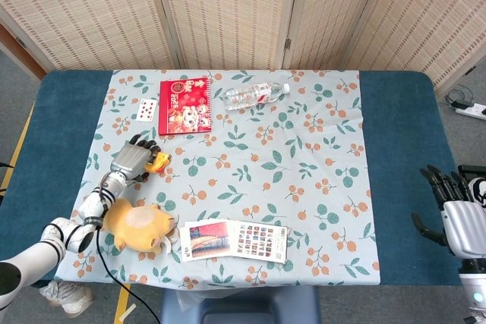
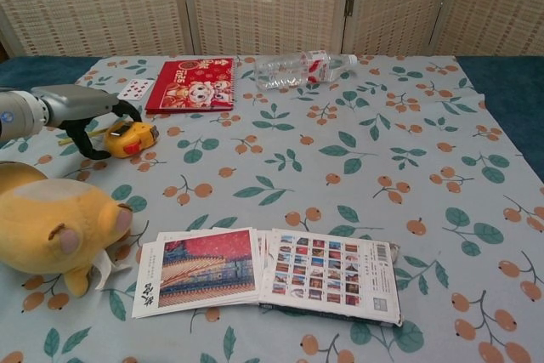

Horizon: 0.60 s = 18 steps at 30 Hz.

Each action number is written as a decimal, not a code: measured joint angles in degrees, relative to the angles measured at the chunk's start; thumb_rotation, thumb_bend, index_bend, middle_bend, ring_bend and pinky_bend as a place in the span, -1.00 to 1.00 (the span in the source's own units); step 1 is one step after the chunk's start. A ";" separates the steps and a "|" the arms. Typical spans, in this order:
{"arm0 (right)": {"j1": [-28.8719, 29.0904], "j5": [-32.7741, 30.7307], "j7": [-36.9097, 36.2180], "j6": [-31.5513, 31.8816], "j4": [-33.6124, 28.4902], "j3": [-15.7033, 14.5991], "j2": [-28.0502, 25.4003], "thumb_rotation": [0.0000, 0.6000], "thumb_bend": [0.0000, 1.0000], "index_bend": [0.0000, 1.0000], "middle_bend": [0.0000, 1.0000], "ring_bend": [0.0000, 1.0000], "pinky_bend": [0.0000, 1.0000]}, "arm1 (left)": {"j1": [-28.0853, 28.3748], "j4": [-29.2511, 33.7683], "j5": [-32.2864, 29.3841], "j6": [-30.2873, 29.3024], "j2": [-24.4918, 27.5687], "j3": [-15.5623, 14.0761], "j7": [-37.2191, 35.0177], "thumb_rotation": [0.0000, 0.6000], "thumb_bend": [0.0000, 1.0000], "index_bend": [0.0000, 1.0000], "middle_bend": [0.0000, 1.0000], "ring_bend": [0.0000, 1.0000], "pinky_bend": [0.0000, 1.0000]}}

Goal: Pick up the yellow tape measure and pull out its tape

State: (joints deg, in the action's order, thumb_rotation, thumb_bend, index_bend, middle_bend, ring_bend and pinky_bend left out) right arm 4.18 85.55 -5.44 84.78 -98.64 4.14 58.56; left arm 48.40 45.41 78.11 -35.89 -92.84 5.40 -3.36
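both hands hold nothing: left hand curls loosely over the yellow tape measure near the table's left edge. right hand waits, fingers spread. wrap the case fully before lifting.

left robot hand apparently curled, right robot hand splayed

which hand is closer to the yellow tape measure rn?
Left. The left hand is right at the yellow tape measure, fingers curved around its left side. The right hand is off the table's far right edge.

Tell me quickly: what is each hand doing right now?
Left hand: fingers curled around the small yellow tape measure on the cloth, not lifted.
Right hand: open, holding nothing.
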 measured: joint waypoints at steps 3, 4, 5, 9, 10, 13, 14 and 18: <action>-0.06 -0.11 0.00 -0.03 -0.04 0.00 -0.09 1.00 -0.21 -0.77 -0.79 -0.76 -1.00 | 0.10 0.03 -0.36 -0.07 -0.22 0.12 0.54 1.00 -0.19 -0.49 -0.63 -0.61 -1.00; -0.08 -0.16 0.01 -0.07 -0.03 -0.02 -0.10 1.00 -0.21 -0.77 -0.79 -0.76 -1.00 | 0.13 -0.14 -0.45 -0.11 -0.37 0.10 0.85 1.00 -0.19 -0.47 -0.61 -0.59 -1.00; -0.09 -0.21 0.01 -0.13 -0.03 -0.04 -0.10 1.00 -0.21 -0.77 -0.79 -0.76 -1.00 | 0.13 -0.30 -0.54 -0.14 -0.52 0.09 0.99 1.00 -0.19 -0.43 -0.58 -0.57 -1.00; -0.11 -0.44 0.06 -0.30 0.01 -0.03 -0.10 1.00 -0.21 -0.77 -0.79 -0.76 -1.00 | -0.03 -0.71 -0.62 -0.82 -0.96 0.03 1.10 1.00 -0.19 -0.26 -0.45 -0.47 -0.95; -0.09 -0.45 0.08 -0.36 0.00 -0.03 -0.10 1.00 -0.21 -0.77 -0.78 -0.76 -1.00 | -0.13 -0.79 -0.57 -1.23 -1.08 0.02 1.01 1.00 -0.19 -0.21 -0.41 -0.43 -0.93; 0.01 -0.41 0.20 -0.55 -0.13 -0.03 -0.13 1.00 -0.21 -0.77 -0.78 -0.77 -1.00 | -0.46 -1.08 -0.41 -2.78 -1.54 0.16 0.28 1.00 -0.19 -0.07 -0.27 -0.31 -0.86; 0.04 -0.26 0.21 -0.56 -0.20 -0.04 -0.14 1.00 -0.21 -0.77 -0.78 -0.77 -1.00 | -0.56 -1.12 -0.39 -3.22 -1.66 0.24 -0.15 1.00 -0.19 -0.03 -0.22 -0.26 -0.84; 0.25 0.40 -0.02 -0.51 -0.53 -0.02 -0.24 1.00 -0.21 -0.77 -0.75 -0.76 -1.00 | -1.06 -0.38 -0.12 -5.48 -1.77 0.71 -2.35 1.00 -0.19 0.06 -0.14 -0.19 -0.80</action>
State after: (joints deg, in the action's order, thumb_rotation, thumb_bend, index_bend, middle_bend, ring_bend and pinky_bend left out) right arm 4.43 85.95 -5.46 84.27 -99.18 4.12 58.32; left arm 47.33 45.02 77.99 -41.37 -94.61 6.11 -5.70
